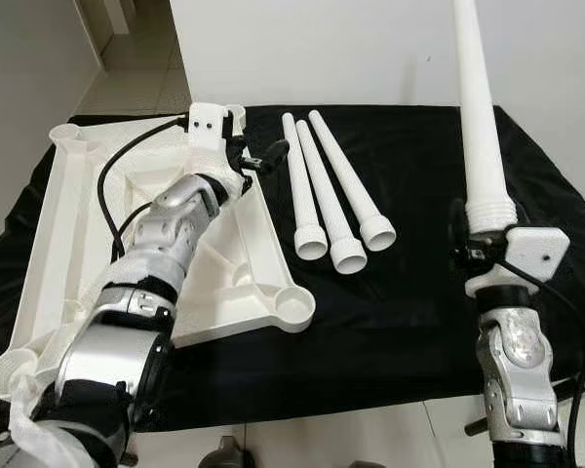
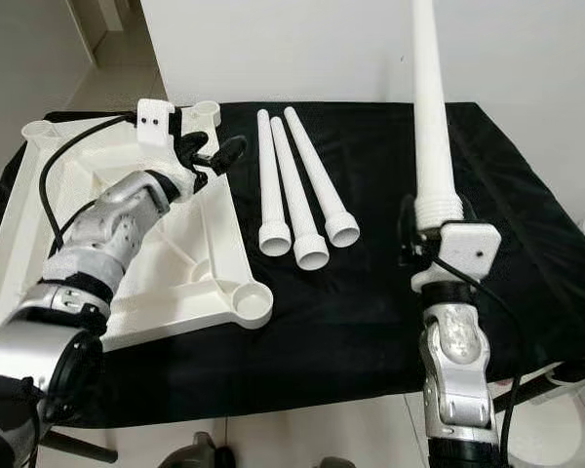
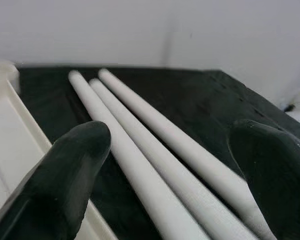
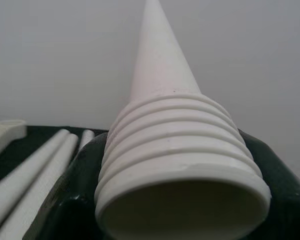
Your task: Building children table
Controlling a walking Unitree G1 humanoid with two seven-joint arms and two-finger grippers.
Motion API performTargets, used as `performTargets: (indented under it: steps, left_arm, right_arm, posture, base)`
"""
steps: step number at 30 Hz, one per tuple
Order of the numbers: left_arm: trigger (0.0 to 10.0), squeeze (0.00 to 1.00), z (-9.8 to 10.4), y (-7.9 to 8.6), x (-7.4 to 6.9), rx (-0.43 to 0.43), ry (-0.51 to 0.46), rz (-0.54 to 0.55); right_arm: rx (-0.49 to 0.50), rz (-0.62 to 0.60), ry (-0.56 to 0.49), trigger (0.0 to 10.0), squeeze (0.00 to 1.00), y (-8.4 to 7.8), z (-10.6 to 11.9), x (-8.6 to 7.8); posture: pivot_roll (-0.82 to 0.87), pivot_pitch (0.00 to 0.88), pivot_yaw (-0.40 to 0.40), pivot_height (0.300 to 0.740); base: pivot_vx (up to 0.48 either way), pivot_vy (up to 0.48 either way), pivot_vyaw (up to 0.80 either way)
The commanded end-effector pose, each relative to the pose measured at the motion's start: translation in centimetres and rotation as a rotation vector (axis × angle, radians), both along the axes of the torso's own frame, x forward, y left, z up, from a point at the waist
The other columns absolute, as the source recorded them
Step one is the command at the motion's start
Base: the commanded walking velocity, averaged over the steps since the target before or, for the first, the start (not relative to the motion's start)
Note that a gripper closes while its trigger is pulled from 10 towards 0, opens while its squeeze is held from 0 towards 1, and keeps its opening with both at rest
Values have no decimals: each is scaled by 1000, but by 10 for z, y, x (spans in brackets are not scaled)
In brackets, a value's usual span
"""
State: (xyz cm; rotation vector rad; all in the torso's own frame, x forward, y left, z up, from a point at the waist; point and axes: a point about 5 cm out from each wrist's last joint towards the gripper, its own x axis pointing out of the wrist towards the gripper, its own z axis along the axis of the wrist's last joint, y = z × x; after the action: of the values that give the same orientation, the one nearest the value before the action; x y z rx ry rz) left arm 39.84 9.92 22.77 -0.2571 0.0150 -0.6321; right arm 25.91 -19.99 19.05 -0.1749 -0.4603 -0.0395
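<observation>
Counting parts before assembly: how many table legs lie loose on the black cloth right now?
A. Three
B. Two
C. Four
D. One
A: three legs lie side by side on the cloth, and a fourth leg stands upright in the right tool.

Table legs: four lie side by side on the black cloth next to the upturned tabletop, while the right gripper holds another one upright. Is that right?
Not quite. Three table legs lie side by side on the black cloth beside the upturned tabletop, not four, as the left eye view shows. The right gripper does hold another leg upright by its threaded end.
</observation>
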Motion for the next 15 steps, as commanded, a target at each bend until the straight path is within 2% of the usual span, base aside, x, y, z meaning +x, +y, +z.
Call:
performTargets:
  steps: [1, 4, 6, 8, 9, 10, 14, 15]
  left_arm:
    - [10000, 0, 14, -19, -19, -71, -103, -542]
    - [10000, 0, 17, -24, -19, -46, -62, -605]
    - [10000, 0, 18, -25, -19, -62, -40, -615]
    - [10000, 0, 23, -30, -19, -143, 69, -643]
    - [10000, 0, 23, -30, -19, -143, 69, -643]
    - [10000, 0, 30, -35, -23, -205, 106, -704]
    - [10000, 0, 33, -36, -24, -216, 107, -729]
    - [10000, 0, 37, -37, -25, -257, 110, -747]
  right_arm:
    - [-15, 59, -52, 10000, 0, 9, 9, 2]
    - [21, 137, -61, 10000, 0, 18, 14, 6]
    - [22, 159, -61, 10000, 0, 21, 15, 7]
    - [-4, 227, -56, 10000, 0, 32, 16, 9]
    - [-4, 227, -56, 10000, 0, 32, 16, 9]
    - [-30, 285, -44, 10000, 0, 41, 16, 10]
    - [-39, 300, -38, 10000, 0, 43, 15, 11]
    - [-50, 315, -31, 10000, 0, 45, 14, 12]
  posture:
    - [-73, 0, 78, 740]
    - [-61, 0, 65, 740]
    - [-63, 0, 63, 740]
    - [-61, 0, 59, 740]
    - [-61, 0, 59, 740]
    - [-60, 0, 57, 740]
    - [-60, 0, 57, 740]
    - [-58, 0, 59, 740]
  base:
    - [0, 0, 0]
    - [0, 0, 0]
    - [0, 0, 0]
    - [0, 0, 0]
    - [0, 0, 0]
    - [0, 0, 0]
    - [0, 0, 0]
    - [0, 0, 0]
